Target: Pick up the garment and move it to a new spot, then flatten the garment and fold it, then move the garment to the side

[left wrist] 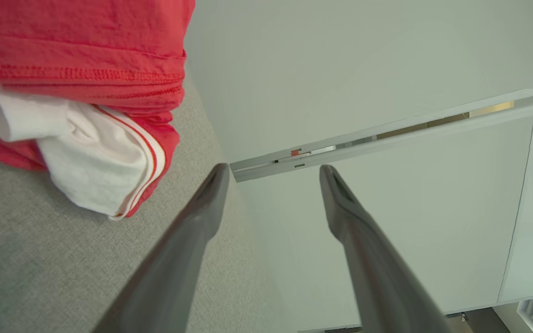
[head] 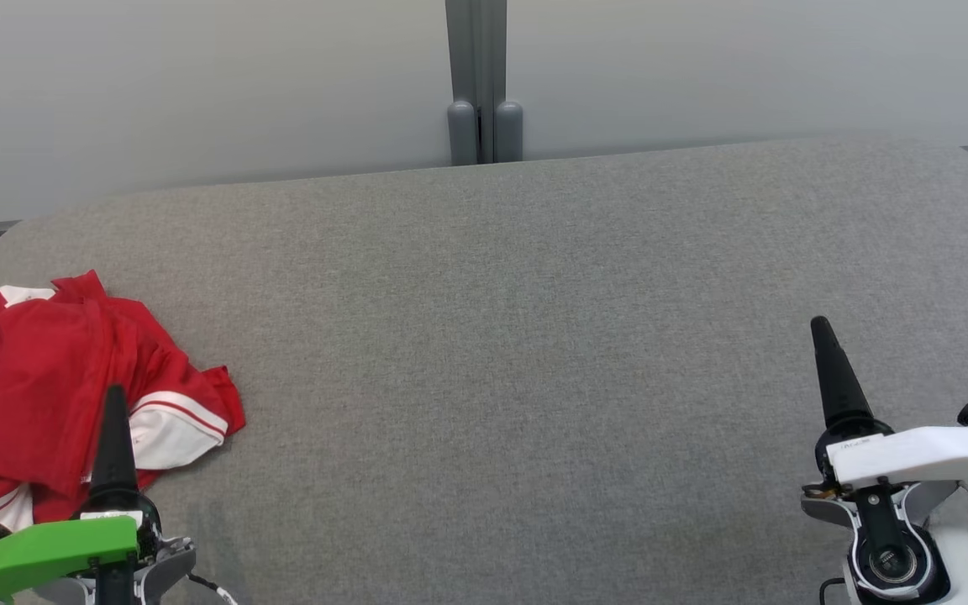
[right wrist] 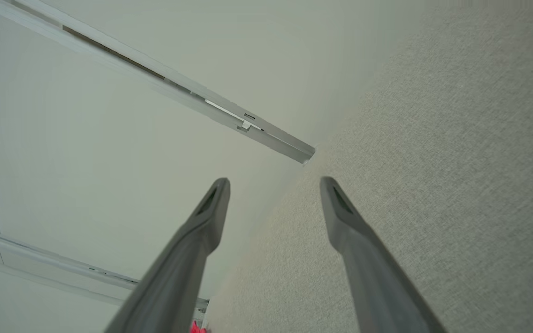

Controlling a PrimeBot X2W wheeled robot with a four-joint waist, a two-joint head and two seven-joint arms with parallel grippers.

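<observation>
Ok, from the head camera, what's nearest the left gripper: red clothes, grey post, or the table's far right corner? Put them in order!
1. Red garment: beside the left gripper, left edge.
2. Grey post: far side, middle.
3. Table's far right corner: farthest.

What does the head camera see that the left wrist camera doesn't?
Head view: the whole crumpled red garment on the left, the right gripper across from it, and two grey posts at the wall. Left wrist view: the garment's stitched hem and white striped cuff up close, plus the left gripper with its fingers apart. Both: the garment, the left gripper and the grey table.
</observation>
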